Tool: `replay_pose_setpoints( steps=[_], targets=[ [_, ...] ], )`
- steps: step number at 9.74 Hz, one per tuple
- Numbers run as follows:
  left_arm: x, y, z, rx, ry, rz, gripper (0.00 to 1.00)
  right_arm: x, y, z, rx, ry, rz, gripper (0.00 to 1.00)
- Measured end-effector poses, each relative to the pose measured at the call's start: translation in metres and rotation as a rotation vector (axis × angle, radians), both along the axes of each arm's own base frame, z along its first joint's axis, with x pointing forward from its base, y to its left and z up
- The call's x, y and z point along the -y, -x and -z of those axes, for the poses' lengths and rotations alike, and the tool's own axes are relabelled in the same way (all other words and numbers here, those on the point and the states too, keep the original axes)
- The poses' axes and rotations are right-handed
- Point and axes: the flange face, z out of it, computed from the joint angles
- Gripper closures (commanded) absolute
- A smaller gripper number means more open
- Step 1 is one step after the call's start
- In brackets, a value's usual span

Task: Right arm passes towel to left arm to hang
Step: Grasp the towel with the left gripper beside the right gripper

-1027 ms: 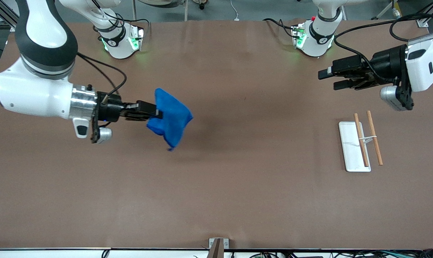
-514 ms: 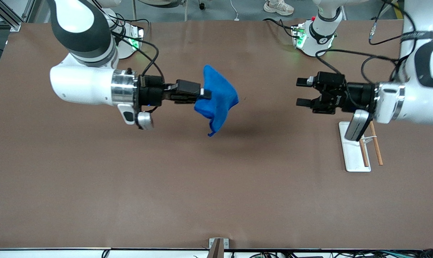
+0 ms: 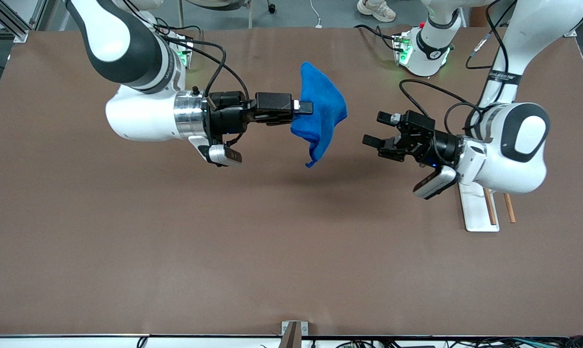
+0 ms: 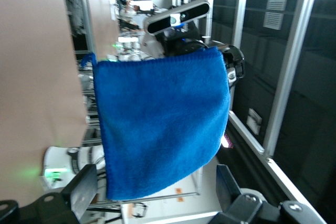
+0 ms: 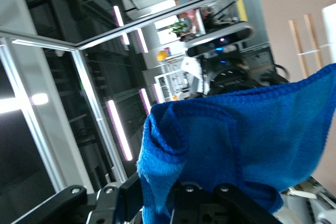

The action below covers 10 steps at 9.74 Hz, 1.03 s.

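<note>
**Towel held in the air between two end effectors**

The right arm (image 3: 141,104) reaches out over the brown counter (image 3: 175,251) with its end effector (image 3: 305,107) clamped tight on one edge of the blue towel (image 3: 320,113). The towel hangs clear of the counter, bunched at the grip and drooping to a point, with its shadow on the counter beneath it. In the right wrist view the cloth (image 5: 247,145) folds over the fingers and fills much of the frame.

The left arm (image 3: 508,140) comes in from its own end of the counter, its end effector (image 3: 377,129) level with the towel and pointed at it, near but apart. Its two fingers stand wide, with nothing between them. In the left wrist view the towel (image 4: 160,127) hangs as a broad flat sheet straight ahead of the spread fingertips (image 4: 84,190).

A white rack base (image 3: 475,212) with two wooden rods (image 3: 509,208) lies on the counter at the left arm's end, partly covered by that arm's wrist.
</note>
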Motion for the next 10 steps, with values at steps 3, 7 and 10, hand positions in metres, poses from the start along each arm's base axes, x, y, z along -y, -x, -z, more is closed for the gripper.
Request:
replay_pose_setpoints(
  steps=[3, 7, 10],
  targets=[
    [0.021, 0.005, 0.035, -0.034, 0.105, 0.010, 0.03, -0.028, 0.011, 0.016, 0.054, -0.106, 0.011, 0.98],
    [0.030, 0.009, 0.058, -0.051, 0.170, 0.045, 0.19, -0.058, 0.036, 0.003, 0.129, -0.154, 0.044, 0.98],
    [0.023, 0.012, 0.041, -0.062, 0.210, 0.099, 0.54, -0.060, 0.031, 0.021, 0.155, -0.147, 0.057, 0.97]
  ],
)
